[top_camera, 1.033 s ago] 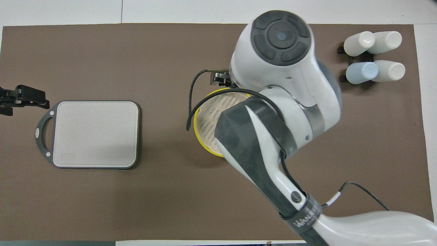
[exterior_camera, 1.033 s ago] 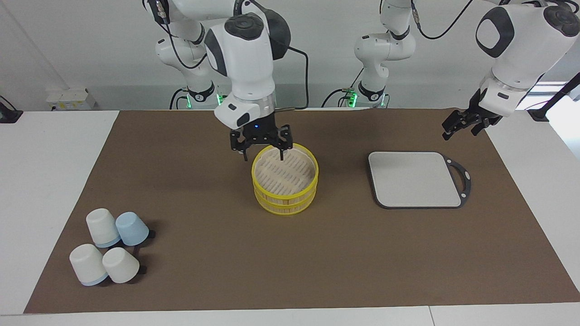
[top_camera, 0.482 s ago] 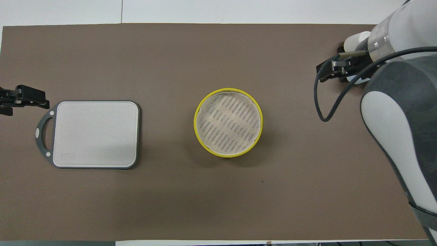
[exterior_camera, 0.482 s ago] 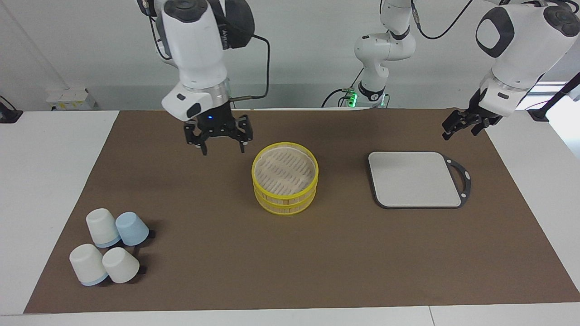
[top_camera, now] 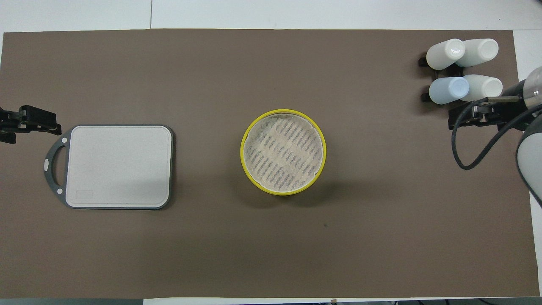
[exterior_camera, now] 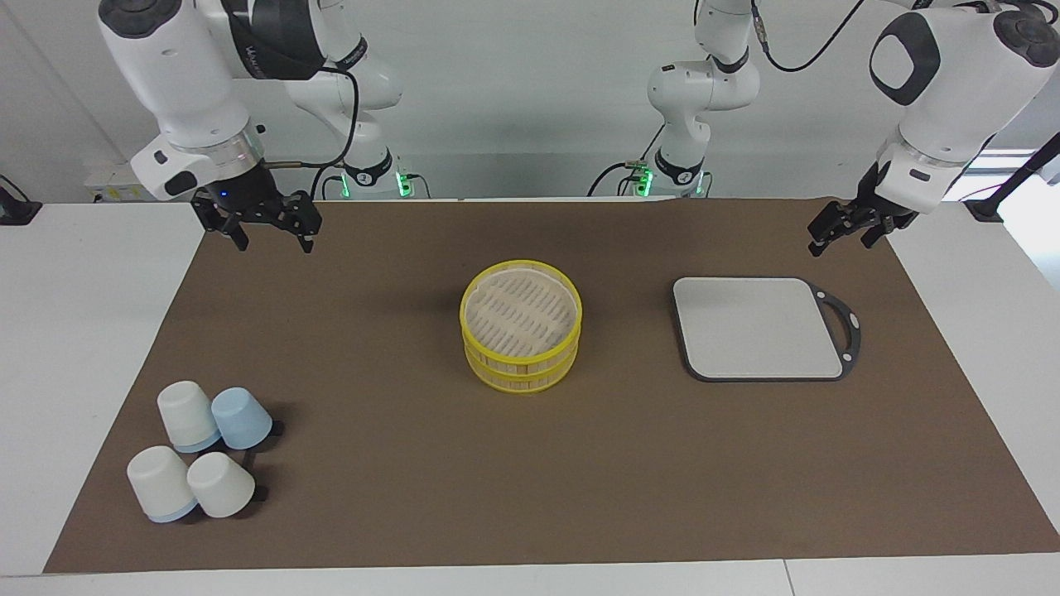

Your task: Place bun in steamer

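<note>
The round bamboo steamer, yellow-rimmed with its slatted lid on, sits mid-mat. Beside it lies a flat grey board. The right gripper and left gripper hover wide, empty.

Right end effector has pulled off the steamer — a second ago it hung high above the basket, now it's up over the mat's corner at the right arm's end of the worktop, fingers spread, nothing in them. In the overhead view the arm no longer covers the steamer, so its whole slatted top shows.
</note>
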`<state>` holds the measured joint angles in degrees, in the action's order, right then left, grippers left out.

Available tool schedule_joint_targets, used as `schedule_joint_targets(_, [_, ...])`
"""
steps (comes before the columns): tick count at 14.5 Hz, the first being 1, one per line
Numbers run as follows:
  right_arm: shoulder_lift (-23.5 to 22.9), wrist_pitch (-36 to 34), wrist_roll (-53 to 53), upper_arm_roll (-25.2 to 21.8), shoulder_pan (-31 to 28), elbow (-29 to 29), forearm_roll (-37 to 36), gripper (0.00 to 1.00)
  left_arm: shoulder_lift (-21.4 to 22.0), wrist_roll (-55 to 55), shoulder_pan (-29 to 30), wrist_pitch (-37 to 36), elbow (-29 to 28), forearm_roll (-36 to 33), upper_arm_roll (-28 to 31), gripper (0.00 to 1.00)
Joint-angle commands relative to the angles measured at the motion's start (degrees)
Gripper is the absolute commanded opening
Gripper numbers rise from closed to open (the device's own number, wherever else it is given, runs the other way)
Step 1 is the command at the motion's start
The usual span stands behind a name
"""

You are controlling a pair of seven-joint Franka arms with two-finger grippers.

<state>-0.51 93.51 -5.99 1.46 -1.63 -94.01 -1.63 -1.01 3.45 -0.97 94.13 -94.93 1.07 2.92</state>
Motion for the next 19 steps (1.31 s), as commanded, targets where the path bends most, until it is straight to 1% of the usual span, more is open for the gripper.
schedule_joint_targets(1, [1.1,1.6,2.9,0.7,-2.9,-1.4,0.7,1.0,1.4,-0.2,1.1,0.0,-1.7,0.8,-0.6,1.0])
schedule_joint_targets(3, [0.9,1.6,4.0,0.7,-2.9,0.2,-0.1,1.0,1.4,-0.2,1.1,0.0,-1.7,0.8,-0.6,1.0])
schedule_joint_targets(6, [1.1,0.9,3.8,0.7,-3.6,0.0,0.3,1.0,1.4,-0.2,1.1,0.0,-1.7,0.8,-0.6,1.0])
schedule_joint_targets(12, [3.8,-0.7,3.7,0.7,-3.6,-0.9,1.5,1.0,1.4,-0.2,1.1,0.0,-1.7,0.8,-0.6,1.0])
schedule_joint_targets(15, [3.9,-2.5,3.6,0.7,-3.6,-0.2,4.7,1.0,1.4,-0.2,1.1,0.0,-1.7,0.8,-0.6,1.0])
schedule_joint_targets(19, [3.9,-2.5,4.1,0.6,-3.6,0.1,4.0,1.0,1.4,-0.2,1.1,0.0,-1.7,0.8,-0.6,1.0])
